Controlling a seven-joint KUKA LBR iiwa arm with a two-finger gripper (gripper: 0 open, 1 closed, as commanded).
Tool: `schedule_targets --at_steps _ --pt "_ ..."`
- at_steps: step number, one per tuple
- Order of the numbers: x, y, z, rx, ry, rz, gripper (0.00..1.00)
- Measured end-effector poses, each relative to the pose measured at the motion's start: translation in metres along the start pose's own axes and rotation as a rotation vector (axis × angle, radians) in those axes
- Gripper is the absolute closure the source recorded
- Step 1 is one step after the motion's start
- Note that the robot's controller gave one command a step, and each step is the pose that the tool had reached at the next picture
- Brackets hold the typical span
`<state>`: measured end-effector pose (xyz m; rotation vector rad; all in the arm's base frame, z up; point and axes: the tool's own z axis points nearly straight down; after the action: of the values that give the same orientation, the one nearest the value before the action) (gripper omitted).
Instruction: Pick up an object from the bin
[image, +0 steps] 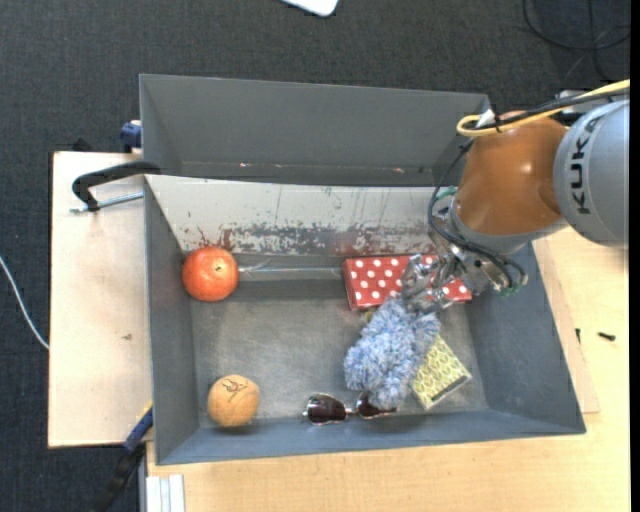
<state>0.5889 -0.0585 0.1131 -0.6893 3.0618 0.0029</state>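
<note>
Note that your arm (598, 175) enters from the view's right, its grey link angled leftward. The orange wrist cover (510, 180) sits just above the tool (432, 285), which points downward. A yellow cable (520, 118) loops over the cover.

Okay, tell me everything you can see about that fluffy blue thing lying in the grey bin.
The fluffy pale blue-grey bundle looks like soft, shaggy yarn or chenille cloth, bunched into a long lump. It lies slanted on the bin floor, right of centre and towards the front wall. Its upper end meets the red box with white dots and sits under the claw; whether the claw touches it is unclear. Its right side rests against a flat yellow patterned pad, and its lower end reaches the dark sunglasses.
</note>
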Motion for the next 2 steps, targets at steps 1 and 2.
schedule_targets --at_steps 1,2 --pt "-0.001 -0.0029 0.0091 0.0 -0.003 -0.009 1.0" --pt "-0.0006 -0.0026 0.0067 0.002 -0.005 -0.012 1.0"
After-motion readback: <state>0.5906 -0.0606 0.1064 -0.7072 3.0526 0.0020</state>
